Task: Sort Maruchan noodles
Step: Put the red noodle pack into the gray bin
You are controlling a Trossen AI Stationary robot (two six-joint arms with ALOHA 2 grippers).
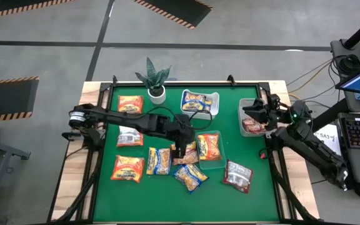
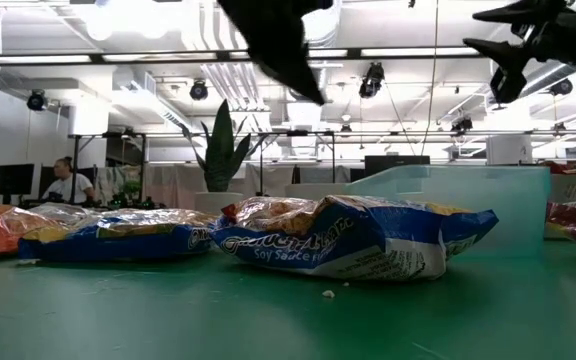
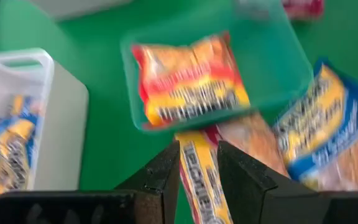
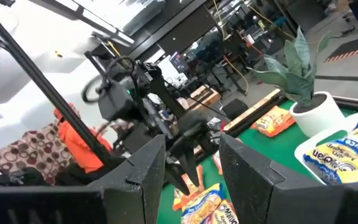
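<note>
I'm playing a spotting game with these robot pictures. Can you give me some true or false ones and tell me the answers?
1. The left gripper is above a noodle packet. True.
2. The white tub holds yellow-and-blue packets. True.
3. The clear tray has nothing in it. False: an orange packet lies inside.
4. The potted plant stands in the middle of the mat. False: it stands at the far edge.
5. The right gripper is lifting a packet. False: its fingers are open, holding nothing, over the grey bin.
</note>
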